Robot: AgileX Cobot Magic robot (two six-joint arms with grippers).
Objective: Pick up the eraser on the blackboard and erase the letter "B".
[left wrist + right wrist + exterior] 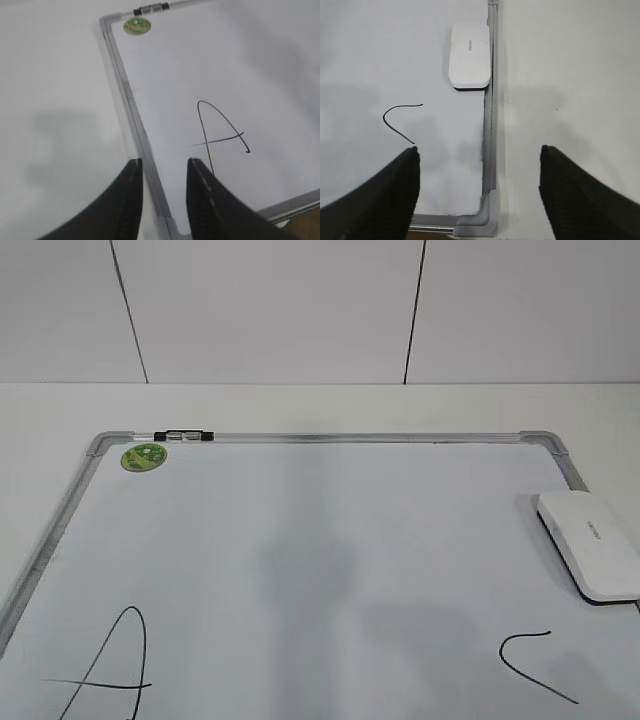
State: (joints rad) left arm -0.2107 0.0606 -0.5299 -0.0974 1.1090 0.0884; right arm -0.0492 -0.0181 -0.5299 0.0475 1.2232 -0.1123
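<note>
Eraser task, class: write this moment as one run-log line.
eraser: untouched on blackboard right edge | left gripper: open, empty | right gripper: open, empty | letter "B": not visible

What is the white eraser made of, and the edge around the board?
The eraser looks like smooth, slightly glossy white plastic on a thin black base, maybe felt. The frame around the blackboard looks like silvery brushed metal, with matte grey plastic-looking corner pieces.

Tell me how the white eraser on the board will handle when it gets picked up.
The eraser looks like a rigid, smooth-topped block, so it probably stays stiff but may slip under the pads. It lies flat and low on the blackboard, so tipping or rolling seems unlikely. It sits against the frame, which could crowd one finger.
</note>
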